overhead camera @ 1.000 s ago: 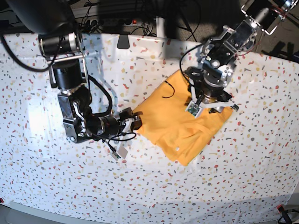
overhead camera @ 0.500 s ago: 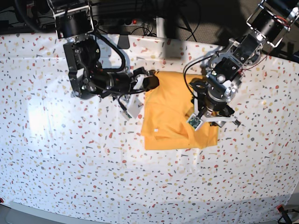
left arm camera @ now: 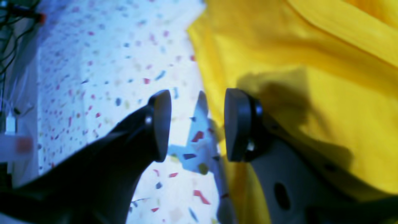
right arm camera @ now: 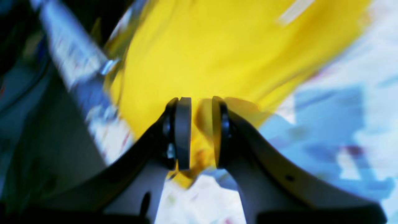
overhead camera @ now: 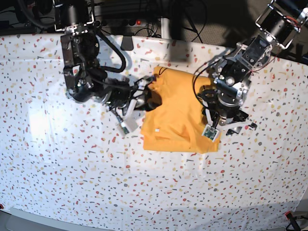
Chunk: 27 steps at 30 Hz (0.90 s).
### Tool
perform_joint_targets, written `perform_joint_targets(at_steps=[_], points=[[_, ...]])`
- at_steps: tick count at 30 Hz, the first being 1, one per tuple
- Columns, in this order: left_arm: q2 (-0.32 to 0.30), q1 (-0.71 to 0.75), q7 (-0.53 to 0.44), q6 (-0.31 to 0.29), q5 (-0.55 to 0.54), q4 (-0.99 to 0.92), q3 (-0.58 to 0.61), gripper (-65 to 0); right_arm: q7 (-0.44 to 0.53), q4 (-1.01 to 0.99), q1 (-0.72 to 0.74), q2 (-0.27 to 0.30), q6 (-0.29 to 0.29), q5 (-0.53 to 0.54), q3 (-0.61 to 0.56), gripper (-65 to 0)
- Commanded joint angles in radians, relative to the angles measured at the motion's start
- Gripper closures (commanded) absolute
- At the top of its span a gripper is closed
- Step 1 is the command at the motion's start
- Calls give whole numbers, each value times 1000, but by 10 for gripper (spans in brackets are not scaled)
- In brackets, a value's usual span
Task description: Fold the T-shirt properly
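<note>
- Since the earlier frame the T-shirt (overhead camera: 179, 115) has shifted slightly and its left edge has bunched; it lies folded mid-desk (overhead camera: 57, 168).
- Its long axis runs roughly top to bottom in the base view.
- The right end effector (right arm camera: 201, 133) is lifted above that left edge and is nearest.
- The left end effector (left arm camera: 197, 124) stands released, straddling the opposite edge.
- A small white label (overhead camera: 156, 131) shows; no writing is readable.

Left fingers (left arm camera: 238, 124) spread apart; right fingers (right arm camera: 183, 133) pinched narrowly.
</note>
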Motion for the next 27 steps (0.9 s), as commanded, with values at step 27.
perform_joint_targets(at_steps=[27], points=[[17, 799, 80, -316, -349, 671, -955, -270, -281, 631, -720, -2, 6, 360, 573, -114]])
